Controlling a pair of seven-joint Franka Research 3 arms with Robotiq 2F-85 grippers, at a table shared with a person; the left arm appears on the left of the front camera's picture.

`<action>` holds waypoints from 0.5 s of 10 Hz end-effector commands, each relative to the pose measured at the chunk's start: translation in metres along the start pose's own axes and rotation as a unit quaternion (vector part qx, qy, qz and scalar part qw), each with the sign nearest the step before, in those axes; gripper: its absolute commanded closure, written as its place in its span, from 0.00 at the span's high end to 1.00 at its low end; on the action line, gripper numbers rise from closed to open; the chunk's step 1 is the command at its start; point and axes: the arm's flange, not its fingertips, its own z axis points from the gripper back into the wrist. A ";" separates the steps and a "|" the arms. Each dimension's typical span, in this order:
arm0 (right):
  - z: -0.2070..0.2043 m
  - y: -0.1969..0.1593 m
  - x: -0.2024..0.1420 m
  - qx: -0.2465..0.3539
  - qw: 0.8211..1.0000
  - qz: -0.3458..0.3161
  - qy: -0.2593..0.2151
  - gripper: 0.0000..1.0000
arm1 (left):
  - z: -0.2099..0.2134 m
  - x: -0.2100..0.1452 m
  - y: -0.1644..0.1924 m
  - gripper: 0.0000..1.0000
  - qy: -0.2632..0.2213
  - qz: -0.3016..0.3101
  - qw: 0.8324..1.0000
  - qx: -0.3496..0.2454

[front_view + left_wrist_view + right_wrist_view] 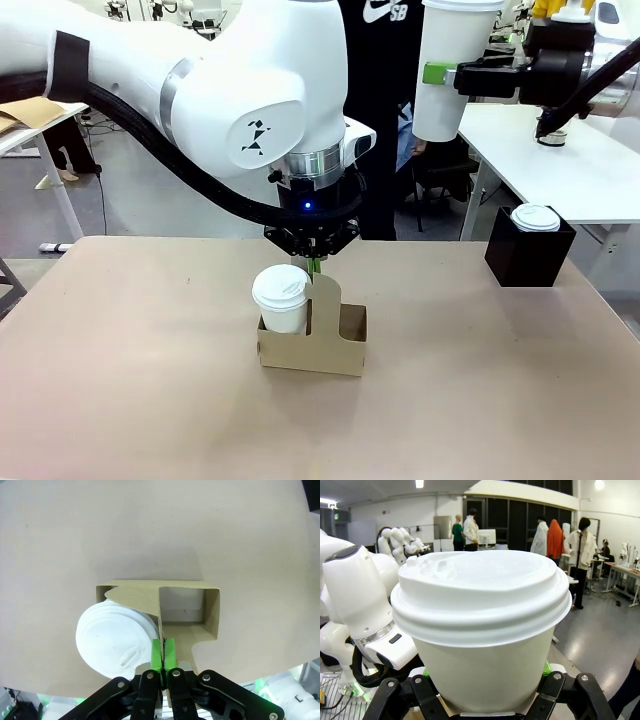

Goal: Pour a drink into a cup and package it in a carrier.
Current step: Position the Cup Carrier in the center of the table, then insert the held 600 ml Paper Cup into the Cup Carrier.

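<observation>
The brown cardboard carrier (340, 345) stands mid-table, and my left gripper (315, 264) points straight down, shut on its upright handle tab. In the left wrist view the green pads (157, 653) pinch that tab of the carrier (212, 615). A white lidded cup (281, 297) (113, 639) sits in its left pocket; the other pocket is empty. High at the back right, my right gripper (446, 74) (480, 692) is shut around a second white lidded cup (443, 95) (480, 630), held upright. The drink is hidden.
A black box (528, 255) with a white lid (536, 217) on top stands at the table's right rear. A person in black stands behind the far edge. The tan tabletop (110, 390) spreads around the carrier. A white table stands behind on the right.
</observation>
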 end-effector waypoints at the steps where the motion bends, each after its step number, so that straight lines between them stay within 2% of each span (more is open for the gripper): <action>1: -0.001 0.001 0.003 0.002 1.000 0.002 -0.004 0.80 | -0.001 -0.002 0.002 0.02 -0.007 0.001 1.000 0.000; 5: -0.001 0.001 0.003 0.002 1.000 0.002 -0.004 0.80 | -0.001 -0.002 0.002 0.02 -0.007 0.001 1.000 0.000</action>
